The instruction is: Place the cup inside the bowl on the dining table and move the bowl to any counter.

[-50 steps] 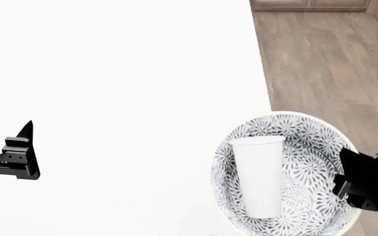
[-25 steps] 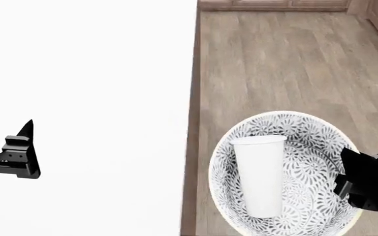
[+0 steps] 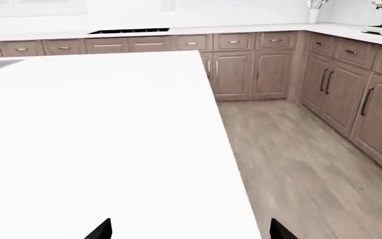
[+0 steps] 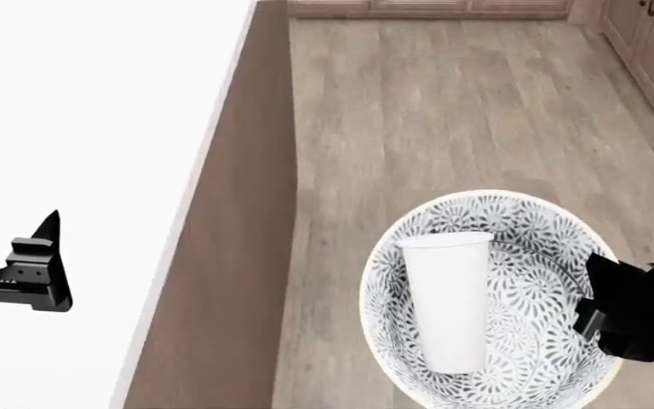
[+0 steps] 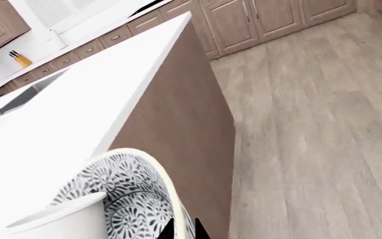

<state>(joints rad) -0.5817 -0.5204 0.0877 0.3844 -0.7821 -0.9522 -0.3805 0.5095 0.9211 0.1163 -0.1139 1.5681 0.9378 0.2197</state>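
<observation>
The round, deep bowl with the black-and-white floral pattern and pale rim (image 4: 492, 298) hangs in the air over the grey-brown wood-plank floor (image 4: 441, 119), well clear of the bright-white dining surface (image 4: 77, 128) and beyond that surface's brown side panel (image 4: 231, 281). The plain white, handleless tapered cup (image 4: 446, 302) lies on its side inside the bowl, its rim toward the bowl's far side.

The black right gripper (image 4: 616, 319) is clamped on the bowl's rim on the side away from the dining surface; in the right wrist view its two fingertips (image 5: 183, 230) sit close together at the rim of the bowl (image 5: 131, 184), with the cup (image 5: 58, 219) just inside.

The black left gripper (image 4: 43, 268) hovers above the dining surface, holding nothing; in the left wrist view its fingertips (image 3: 101, 230) stand wide apart over the surface's edge (image 3: 111, 139). Brown wooden cabinets (image 3: 264, 64) under a light counter surface (image 3: 244, 27) line the far walls beyond the dining surface.
</observation>
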